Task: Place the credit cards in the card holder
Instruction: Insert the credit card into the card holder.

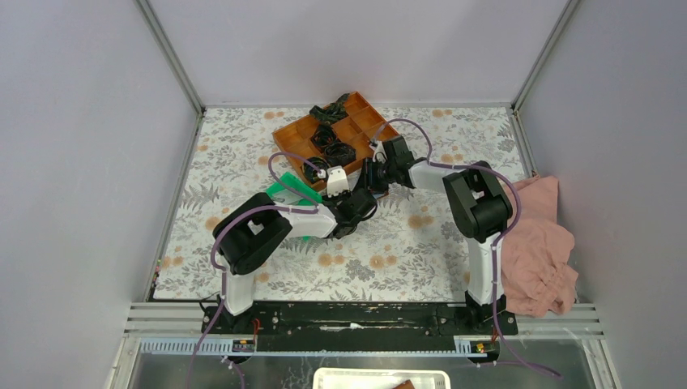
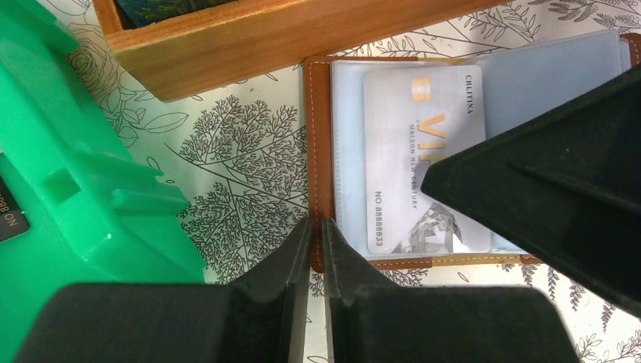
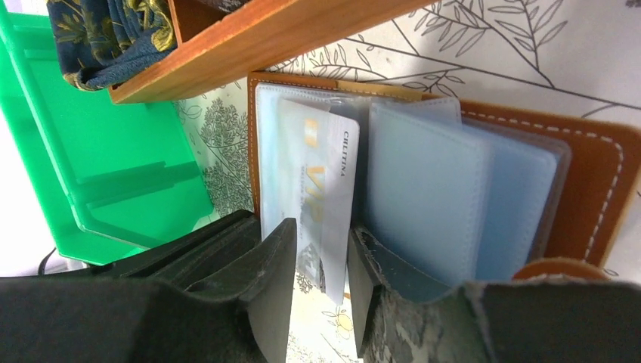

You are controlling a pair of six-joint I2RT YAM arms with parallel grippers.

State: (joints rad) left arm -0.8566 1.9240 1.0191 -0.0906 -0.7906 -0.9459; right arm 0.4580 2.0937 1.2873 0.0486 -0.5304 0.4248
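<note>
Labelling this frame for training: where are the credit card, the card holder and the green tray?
credit card (image 2: 401, 136), left wrist view, printed face.
card holder (image 2: 317, 136), left wrist view, brown stitched edge.
green tray (image 2: 75, 174), left wrist view, upper surface.

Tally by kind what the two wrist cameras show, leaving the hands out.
Card holder: 1
Credit card: 1
Green plastic tray: 1
Wooden compartment tray: 1
Patterned fabric item in the wooden tray: 1
Total: 5. A dark printed scrap on the green tray is too cropped to class.
</note>
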